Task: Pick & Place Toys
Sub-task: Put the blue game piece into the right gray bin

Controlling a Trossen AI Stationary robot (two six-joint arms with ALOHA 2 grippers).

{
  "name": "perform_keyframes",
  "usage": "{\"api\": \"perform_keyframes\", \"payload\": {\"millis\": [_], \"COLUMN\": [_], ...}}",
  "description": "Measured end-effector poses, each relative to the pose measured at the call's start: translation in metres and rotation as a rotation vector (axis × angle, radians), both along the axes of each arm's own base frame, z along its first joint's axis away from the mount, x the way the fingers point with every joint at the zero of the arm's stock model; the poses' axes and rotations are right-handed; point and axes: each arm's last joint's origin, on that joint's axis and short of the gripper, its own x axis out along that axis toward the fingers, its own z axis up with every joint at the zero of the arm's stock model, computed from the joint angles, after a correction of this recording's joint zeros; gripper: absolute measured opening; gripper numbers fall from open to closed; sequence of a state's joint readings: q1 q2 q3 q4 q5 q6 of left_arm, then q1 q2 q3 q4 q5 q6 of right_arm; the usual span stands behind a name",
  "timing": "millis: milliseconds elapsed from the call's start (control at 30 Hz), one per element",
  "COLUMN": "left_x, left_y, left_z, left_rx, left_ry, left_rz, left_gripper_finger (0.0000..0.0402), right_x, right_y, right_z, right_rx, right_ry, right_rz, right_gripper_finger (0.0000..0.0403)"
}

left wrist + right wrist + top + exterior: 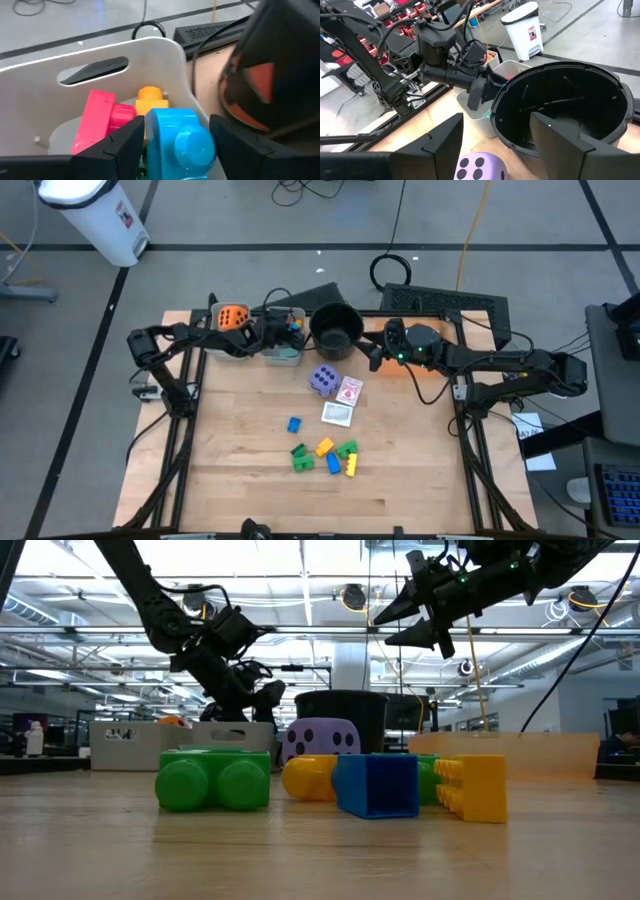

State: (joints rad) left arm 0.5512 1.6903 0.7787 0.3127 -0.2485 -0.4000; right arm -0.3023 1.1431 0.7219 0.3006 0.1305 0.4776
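Observation:
My left gripper (278, 332) reaches from the table's left over a grey bin (150, 45) at the far edge, with a blue block (180, 145) between its fingers. In the bin lie a pink block (97, 120) and a yellow block (149, 100). My right gripper (496, 120) hangs open and empty beside the black pot (560, 110), above the purple die (480, 167). Two picture cards (345, 402) and several loose blocks (325, 452) lie on the table. An orange die (232, 318) sits in the left bin. My left gripper has the blue block between its two fingers, which stand against the block's two opposite sides (150, 140). The fingers slant down from the table's left side. The block is above the bin's inside, one round stud (195, 145) toward the wrist camera.
The black pot (335, 330) stands just right of the bin, between the two grippers. A green block (213, 780), a blue one (376, 784) and a yellow one (470, 788) lie near the front. Bare wood remains at the near left and right.

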Motion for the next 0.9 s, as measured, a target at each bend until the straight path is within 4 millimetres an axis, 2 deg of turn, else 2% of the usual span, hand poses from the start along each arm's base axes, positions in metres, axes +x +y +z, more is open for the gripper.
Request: {"api": "perform_keyframes", "payload": {"millis": [133, 300, 500, 700, 900], "left_x": [-0.002, -0.010, -0.025, -0.026, -0.018], "left_y": [-0.003, -0.013, -0.032, -0.065, -0.113], "left_z": [0.020, 0.055, 0.084, 0.079, 0.069], "left_rx": [0.030, 0.057, -0.031, -0.252, -0.434], "left_ry": [-0.053, -0.155, -0.226, -0.163, -0.067], "left_rz": [-0.055, -0.162, -0.361, -0.611, -0.793], "left_gripper_finger": [0.0234, 0.0234, 0.0234, 0.0234, 0.0235], "right_x": [0.000, 0.000, 0.000, 0.000, 0.000], "right_y": [0.000, 0.000, 0.000, 0.000, 0.000], "right_z": [0.000, 0.000, 0.000, 0.000, 0.000], "right_rx": [0.006, 0.007, 0.007, 0.008, 0.028], "right_ry": [-0.003, -0.003, -0.004, -0.005, -0.013], "right_rz": [-0.001, -0.001, 0.000, 0.000, -0.004], "right_gripper_finger": [0.0226, 0.0226, 0.0226, 0.0226, 0.0226]}}
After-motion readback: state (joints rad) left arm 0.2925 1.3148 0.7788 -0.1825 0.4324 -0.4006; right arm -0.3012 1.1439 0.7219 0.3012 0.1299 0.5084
